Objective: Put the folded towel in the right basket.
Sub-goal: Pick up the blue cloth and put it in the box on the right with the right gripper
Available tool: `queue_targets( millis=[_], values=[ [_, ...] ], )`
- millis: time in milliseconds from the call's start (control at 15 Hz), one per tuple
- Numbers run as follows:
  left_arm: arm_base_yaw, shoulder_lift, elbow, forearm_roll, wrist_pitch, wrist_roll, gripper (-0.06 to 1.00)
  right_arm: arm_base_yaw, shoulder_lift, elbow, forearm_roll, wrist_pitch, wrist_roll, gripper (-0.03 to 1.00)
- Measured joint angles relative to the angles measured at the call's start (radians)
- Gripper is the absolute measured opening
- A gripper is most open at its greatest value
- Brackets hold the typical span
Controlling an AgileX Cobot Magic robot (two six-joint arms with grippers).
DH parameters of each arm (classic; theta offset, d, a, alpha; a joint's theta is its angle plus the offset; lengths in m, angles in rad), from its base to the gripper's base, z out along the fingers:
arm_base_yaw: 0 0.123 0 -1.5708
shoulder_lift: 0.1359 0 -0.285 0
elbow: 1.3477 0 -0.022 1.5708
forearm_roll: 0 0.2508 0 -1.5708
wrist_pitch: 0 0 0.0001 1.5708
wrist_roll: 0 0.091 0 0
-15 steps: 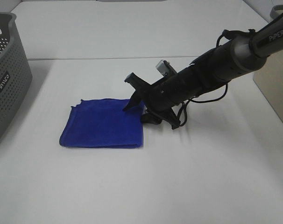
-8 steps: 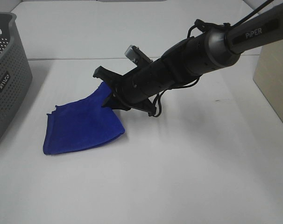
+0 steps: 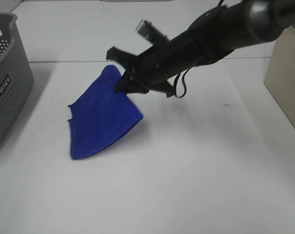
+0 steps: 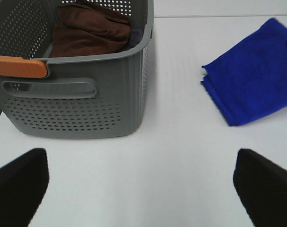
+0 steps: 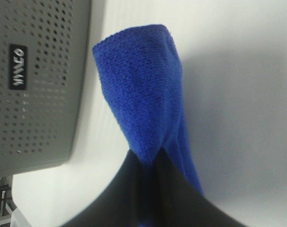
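Exterior high view: the right gripper point(image 3: 122, 83) reaches across the middle of the white table point(image 3: 186, 185) and pinches the top corner of the blue towel point(image 3: 99, 119). The towel is raised at that corner and hangs slanting down to the left, with its folded layers showing along the lower edge. I cannot tell whether its lowest tip touches the table. It sits between the gray basket point(image 3: 6, 83) at the left edge and a tan box point(image 3: 284, 73) at the right edge, nearer the basket and touching neither.

The right wrist view shows the dark fingers point(image 5: 124, 198) pressed together on the cloth.

In the left wrist view the left gripper point(image 4: 139, 158) hovers over bare table with its fingers spread wide and nothing between them. Near it, the gray basket holds a brown cloth point(image 4: 94, 28) and has an orange handle point(image 4: 18, 66).
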Motion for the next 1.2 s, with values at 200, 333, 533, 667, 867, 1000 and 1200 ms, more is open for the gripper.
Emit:
queue_targets(
  millis=[200, 333, 533, 667, 867, 1000, 1200],
  values=[
    [0.000, 0.000, 0.000, 0.000, 0.000, 0.000, 0.99, -0.146, -0.159, 0.000, -0.062, 0.074, 0.000, 0.05],
    [0.000, 0.000, 0.000, 0.000, 0.000, 0.000, 0.99, -0.296, -0.309, -0.002, -0.133, 0.101, 0.000, 0.05],
    [0.000, 0.000, 0.000, 0.000, 0.000, 0.000, 0.99, -0.585, -0.474, -0.044, -0.213, 0.156, 0.012, 0.05],
    [0.000, 0.000, 0.000, 0.000, 0.000, 0.000, 0.99, -0.761, -0.513, -0.112, -0.261, 0.233, 0.019, 0.05],
    [0.000, 0.000, 0.000, 0.000, 0.000, 0.000, 0.99, -0.923, -0.516, -0.152, -0.399, 0.262, 0.019, 0.05],
    [0.000, 0.000, 0.000, 0.000, 0.000, 0.000, 0.99, -0.946, -0.500, -0.152, -0.548, 0.240, 0.020, 0.05],
    [0.000, 0.000, 0.000, 0.000, 0.000, 0.000, 0.99, -0.946, -0.457, -0.153, -0.644, 0.248, 0.088, 0.06]
  ],
)
